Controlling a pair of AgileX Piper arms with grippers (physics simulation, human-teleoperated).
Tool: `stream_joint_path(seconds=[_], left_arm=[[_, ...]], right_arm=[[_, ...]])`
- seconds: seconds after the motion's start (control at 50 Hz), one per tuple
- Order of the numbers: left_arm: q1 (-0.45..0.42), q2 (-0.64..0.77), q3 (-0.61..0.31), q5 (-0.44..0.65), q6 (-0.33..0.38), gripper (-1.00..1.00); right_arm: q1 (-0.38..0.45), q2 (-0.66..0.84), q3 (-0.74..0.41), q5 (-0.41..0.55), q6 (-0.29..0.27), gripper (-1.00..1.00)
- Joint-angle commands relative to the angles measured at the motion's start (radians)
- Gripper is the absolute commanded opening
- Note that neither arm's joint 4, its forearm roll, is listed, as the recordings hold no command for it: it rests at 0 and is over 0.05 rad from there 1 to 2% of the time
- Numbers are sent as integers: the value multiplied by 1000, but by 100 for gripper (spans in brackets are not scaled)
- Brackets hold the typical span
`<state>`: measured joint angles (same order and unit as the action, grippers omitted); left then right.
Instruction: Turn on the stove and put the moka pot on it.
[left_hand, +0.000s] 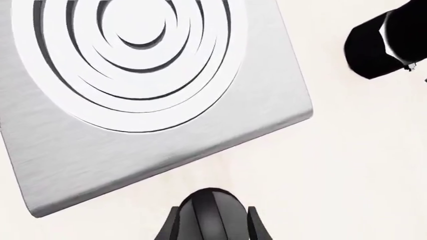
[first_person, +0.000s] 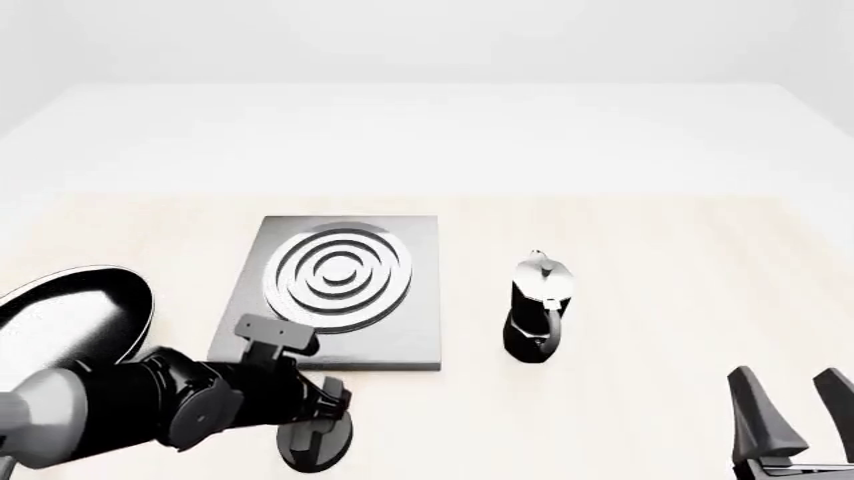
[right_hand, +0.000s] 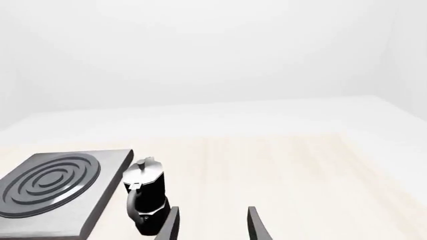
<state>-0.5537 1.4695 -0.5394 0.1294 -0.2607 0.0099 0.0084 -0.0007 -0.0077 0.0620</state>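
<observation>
The stove (first_person: 400, 335) is a flat dark-grey slab with silver-white rings, left of the table's middle; it also fills the left wrist view as the slab (left_hand: 87, 150). Its black round knob (first_person: 315, 450) sits just in front of the slab. My left gripper (first_person: 320, 428) comes down on the knob (left_hand: 210, 212), open, one finger on each side of its ridge. The moka pot (first_person: 538, 312), black with a silver lid, stands upright right of the stove, apart from it. My right gripper (first_person: 798, 405) is open near the front right edge, empty, with the moka pot (right_hand: 145, 195) ahead and to its left.
A glossy black frying pan (first_person: 67, 315) lies at the far left, partly behind my left arm. The moka pot (left_hand: 383, 42) shows as a black shape beyond the slab's corner in the left wrist view. Pale wooden tabletop (first_person: 667, 260) stretches behind and right of the pot.
</observation>
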Motion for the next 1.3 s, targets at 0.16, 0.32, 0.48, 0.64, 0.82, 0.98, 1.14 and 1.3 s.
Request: stream_joint_path(seconds=[0.16, 0.32, 0.48, 0.64, 0.82, 0.98, 1.14, 1.3], left_arm=[[-5, 25, 27, -39, -9, 100], [16, 36, 41, -67, -8, 100], [63, 44, 39, -76, 11, 100], [118, 63, 48, -106, 35, 100], [152, 61, 79, -136, 45, 100], [175, 50, 104, -146, 42, 100], [197, 20, 117, -140, 60, 100], [226, -24, 110, -112, 87, 100]], right_arm=[[1, 3, 0, 0, 1, 100], [4, 14, 0, -6, -2, 100], [6, 20, 0, -9, -5, 100], [6, 20, 0, -10, -8, 100], [5, 17, 0, -8, -12, 100], [7, 17, 0, -8, -15, 100], [8, 15, 0, -6, -19, 100], [9, 12, 0, -5, -23, 100]])
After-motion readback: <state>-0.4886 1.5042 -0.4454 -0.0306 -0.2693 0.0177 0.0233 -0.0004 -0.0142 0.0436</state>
